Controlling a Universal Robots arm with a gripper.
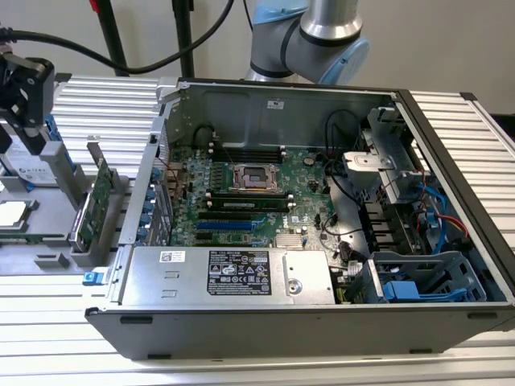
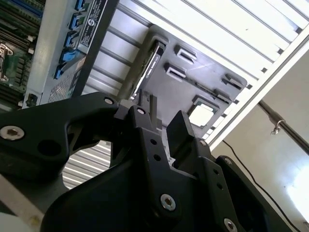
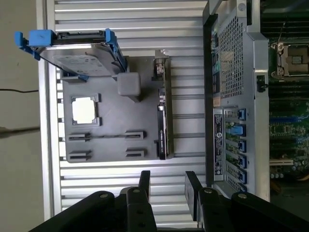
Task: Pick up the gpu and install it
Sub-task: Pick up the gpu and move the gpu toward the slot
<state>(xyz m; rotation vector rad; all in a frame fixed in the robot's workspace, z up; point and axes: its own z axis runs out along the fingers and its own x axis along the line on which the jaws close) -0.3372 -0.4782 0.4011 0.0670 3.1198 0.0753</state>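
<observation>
The gpu [image 1: 100, 199] stands on edge in a slot of the grey holder tray [image 1: 48, 259], just outside the computer case on the exterior view's left. Both wrist views show it edge-on as a thin dark card [image 3: 162, 126] [image 2: 150, 65]. My gripper [image 1: 26, 129] hangs above the tray, farther toward the exterior view's left than the gpu and apart from it. Its black fingers [image 3: 144, 186] stand open with nothing between them, as the gripper [image 3: 169, 188] [image 2: 163, 124] shows in both wrist views.
The open case [image 1: 451, 161] holds the green motherboard [image 1: 310, 173] with blue slots [image 1: 225, 226] and a power supply [image 1: 233, 275] in front. A hard drive in a blue caddy [image 3: 79, 52] and a processor chip [image 3: 85, 109] also sit on the tray. Ribbed aluminium table [image 1: 105, 104] surrounds everything.
</observation>
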